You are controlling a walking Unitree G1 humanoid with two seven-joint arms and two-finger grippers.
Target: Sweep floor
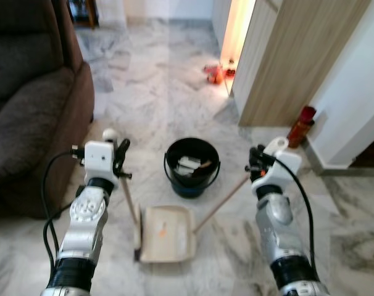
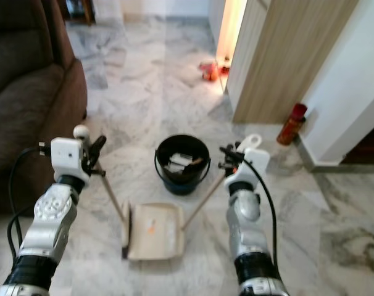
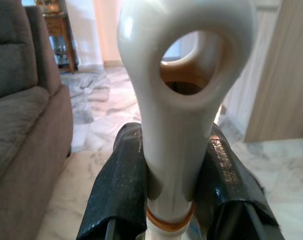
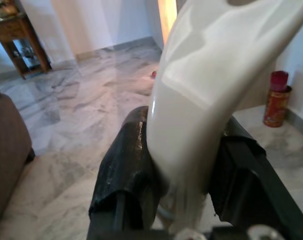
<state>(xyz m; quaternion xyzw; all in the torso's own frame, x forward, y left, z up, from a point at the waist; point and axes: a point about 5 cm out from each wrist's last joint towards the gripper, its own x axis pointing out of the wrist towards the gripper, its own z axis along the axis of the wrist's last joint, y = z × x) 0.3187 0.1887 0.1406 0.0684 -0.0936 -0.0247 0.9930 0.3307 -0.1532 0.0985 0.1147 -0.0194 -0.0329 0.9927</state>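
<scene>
Left wrist view: left claw (image 3: 171, 200) clamping broom handle (image 3: 179, 100).

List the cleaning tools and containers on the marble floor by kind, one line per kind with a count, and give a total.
Broom, held in the left end effector: 1
Dustpan, handle held in the right end effector: 1
Black bucket: 1
Red canister by the wall: 1
Total: 4

The floor (image 1: 174, 80) is polished marble, grey-veined and glossy. The sofa (image 1: 26, 105) at nine o'clock has matt brown cloth. The bucket (image 1: 192, 168) looks like smooth black plastic. The dustpan (image 1: 168, 234) is cream plastic, matt, on a wooden stick. The broom handle (image 3: 184, 100) end is glossy cream plastic. The cabinet (image 1: 292, 55) at one o'clock shows pale wood grain.
</scene>
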